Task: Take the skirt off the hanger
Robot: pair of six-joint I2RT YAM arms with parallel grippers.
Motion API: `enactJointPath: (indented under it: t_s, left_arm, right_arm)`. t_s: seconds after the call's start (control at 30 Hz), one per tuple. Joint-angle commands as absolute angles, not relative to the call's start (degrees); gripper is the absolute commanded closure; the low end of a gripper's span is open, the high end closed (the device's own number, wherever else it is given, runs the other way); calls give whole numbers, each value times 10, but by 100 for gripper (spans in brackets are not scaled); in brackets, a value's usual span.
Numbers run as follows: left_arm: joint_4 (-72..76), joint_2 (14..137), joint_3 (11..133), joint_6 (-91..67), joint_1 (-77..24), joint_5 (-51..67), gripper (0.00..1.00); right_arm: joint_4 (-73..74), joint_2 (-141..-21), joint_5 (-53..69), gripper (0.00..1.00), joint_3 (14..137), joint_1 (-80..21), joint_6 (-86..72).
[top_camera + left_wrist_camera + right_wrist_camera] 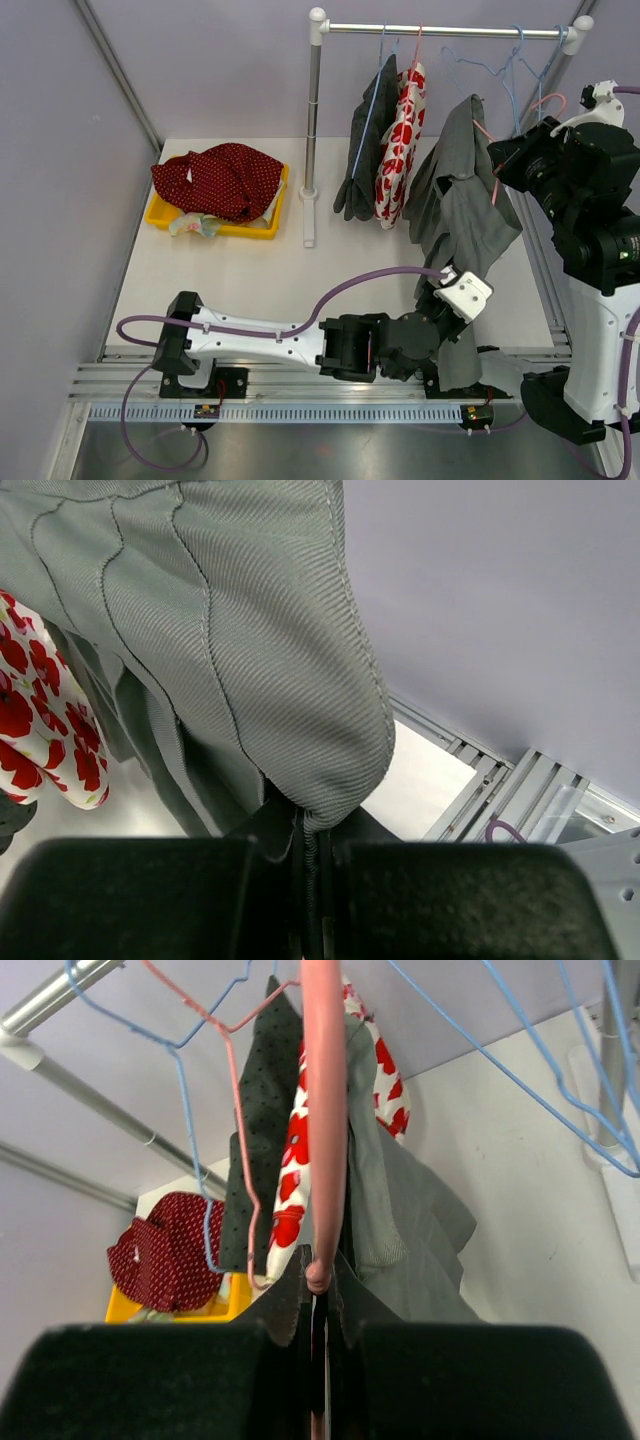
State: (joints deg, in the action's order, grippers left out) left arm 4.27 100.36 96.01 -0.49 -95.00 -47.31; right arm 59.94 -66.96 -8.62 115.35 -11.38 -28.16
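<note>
At four o'clock, the left gripper [312,880] is pinched tight on the grey skirt [465,205] at its lower hem, placed to drag it free. Farther out at two o'clock, the right gripper [318,1330] clamps the pink hanger [325,1110], bracing it under the rail [440,31].

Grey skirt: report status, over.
Left claw shut on grey ribbed fabric skirt, lower edge. Right claw shut on pink wire hanger. Skirt not yet off hanger. Red-flowered white garment hangs close beside.

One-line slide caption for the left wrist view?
Left gripper shut on the lower edge of the hanging grey skirt, red-flowered white garment at left.
</note>
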Motion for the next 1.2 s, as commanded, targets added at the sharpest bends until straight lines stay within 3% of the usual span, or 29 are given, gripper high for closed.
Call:
enactJointPath:
  t_s: [0.0,0.13,0.53,0.87,1.1,1.17]
  left_arm:
    - [62,1003,983,-11,-979,-508,100]
    - [62,1025,999,27,-1033,-560,100]
    - [-18,1028,985,-44,-1154,-645,100]
    - [-97,999,956,-135,-1225,-741,100]
    - [-306,1001,980,-307,-1242,-793,100]
    - [-389,987,987,-387,-1239,-806,89]
  right_arm:
    - [523,-634,-146,100,1115,-112,-295]
    - [432,-617,-216,100,1037,-112,-282]
    - [279,-699,-343,100,1017,-113,-224]
    - [244,-831,-365,100,1110,-107,-192]
    - [266,-845,-344,100,1132,-105,-218]
    - [275,-811,-317,100,1110,-105,-235]
